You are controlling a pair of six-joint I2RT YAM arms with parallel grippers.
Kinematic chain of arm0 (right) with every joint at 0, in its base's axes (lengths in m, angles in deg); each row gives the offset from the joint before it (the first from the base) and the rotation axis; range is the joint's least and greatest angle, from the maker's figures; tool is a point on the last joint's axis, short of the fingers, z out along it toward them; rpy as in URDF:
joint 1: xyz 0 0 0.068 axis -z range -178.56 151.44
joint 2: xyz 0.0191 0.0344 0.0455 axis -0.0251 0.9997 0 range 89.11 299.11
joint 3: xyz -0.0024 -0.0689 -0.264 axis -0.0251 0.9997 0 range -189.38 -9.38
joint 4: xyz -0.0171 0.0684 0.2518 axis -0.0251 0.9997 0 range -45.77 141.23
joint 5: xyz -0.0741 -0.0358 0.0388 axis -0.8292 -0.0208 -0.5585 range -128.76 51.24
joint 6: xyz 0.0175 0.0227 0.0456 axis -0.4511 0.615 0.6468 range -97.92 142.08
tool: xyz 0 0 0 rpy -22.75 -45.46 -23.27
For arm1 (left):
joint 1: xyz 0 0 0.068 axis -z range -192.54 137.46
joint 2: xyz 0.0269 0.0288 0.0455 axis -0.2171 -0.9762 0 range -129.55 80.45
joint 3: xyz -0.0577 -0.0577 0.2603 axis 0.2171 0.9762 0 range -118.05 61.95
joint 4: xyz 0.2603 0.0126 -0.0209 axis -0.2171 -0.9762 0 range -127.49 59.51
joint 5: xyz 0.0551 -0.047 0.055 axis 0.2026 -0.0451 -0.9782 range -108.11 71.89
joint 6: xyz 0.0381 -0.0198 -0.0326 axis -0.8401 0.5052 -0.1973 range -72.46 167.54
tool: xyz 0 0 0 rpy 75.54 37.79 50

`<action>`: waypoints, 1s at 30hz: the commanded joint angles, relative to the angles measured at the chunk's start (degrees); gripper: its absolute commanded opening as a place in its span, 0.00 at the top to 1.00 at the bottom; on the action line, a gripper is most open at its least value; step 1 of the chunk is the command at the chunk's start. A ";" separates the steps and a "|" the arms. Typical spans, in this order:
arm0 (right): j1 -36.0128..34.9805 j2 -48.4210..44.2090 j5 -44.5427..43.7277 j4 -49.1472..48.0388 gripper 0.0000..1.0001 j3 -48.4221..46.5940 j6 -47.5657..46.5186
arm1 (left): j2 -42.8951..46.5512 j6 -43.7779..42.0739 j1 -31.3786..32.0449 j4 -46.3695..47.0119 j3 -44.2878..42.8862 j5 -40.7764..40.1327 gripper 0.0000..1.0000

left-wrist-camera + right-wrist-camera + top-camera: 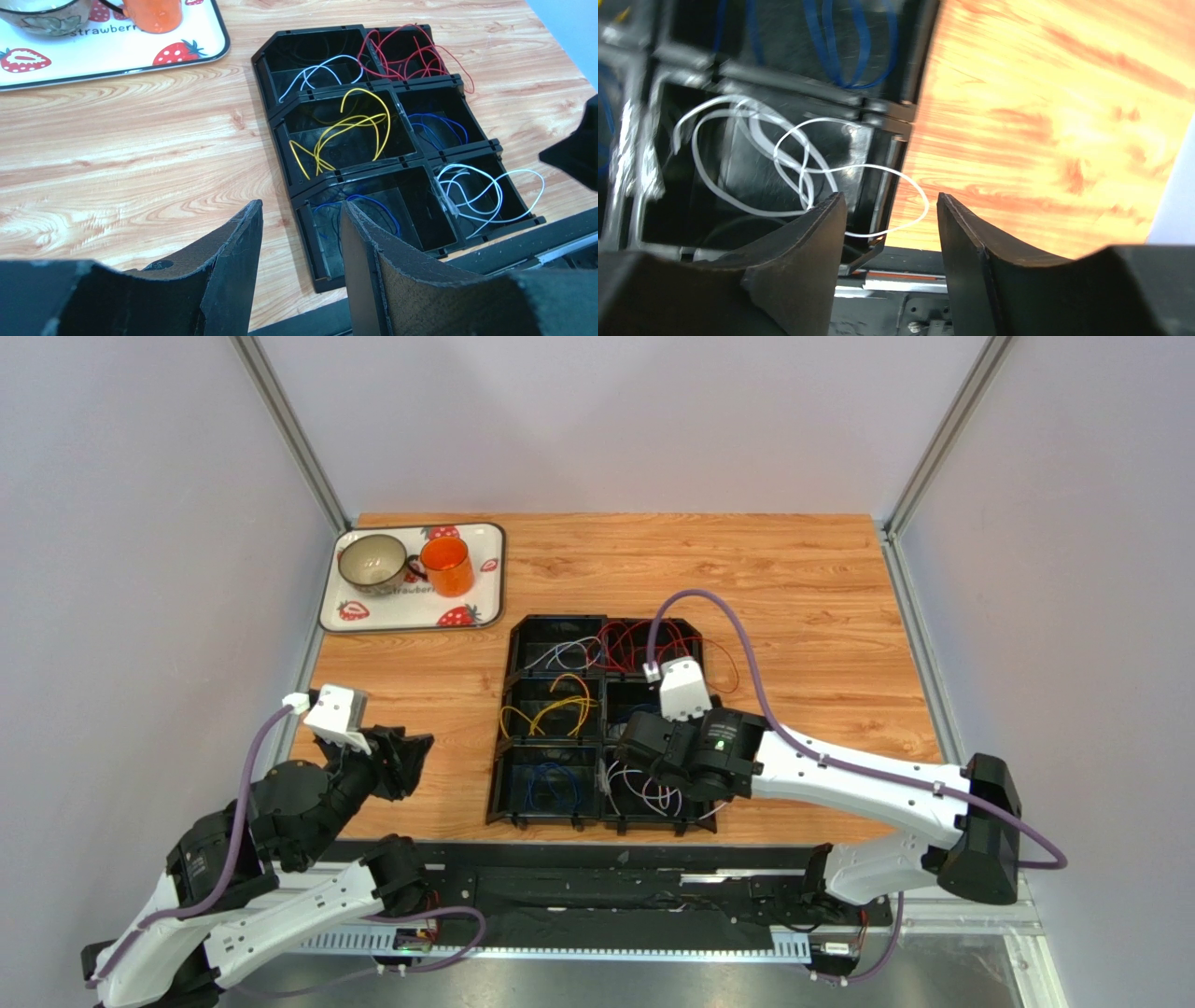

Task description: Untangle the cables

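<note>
We judge sorting nearly done: cables (554,711) lie by colour in the tray (501,742) at the worktop's (786,588) front edge. Left gripper (302,206) and right gripper (891,203) gape empty; next, tuck in the overhanging white loop (926,203).

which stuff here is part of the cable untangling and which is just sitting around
Part of the job: white cables, red cables, yellow cables, blue cables, black divided bin holding them.

Just lying about: strawberry tray, and on it the grey mug and orange cup.
</note>
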 commanded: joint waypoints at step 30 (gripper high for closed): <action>18.04 -10.85 19.48 -19.80 0.53 21.46 10.14 | -1.91 -1.13 0.34 1.54 0.42 -0.42 0.47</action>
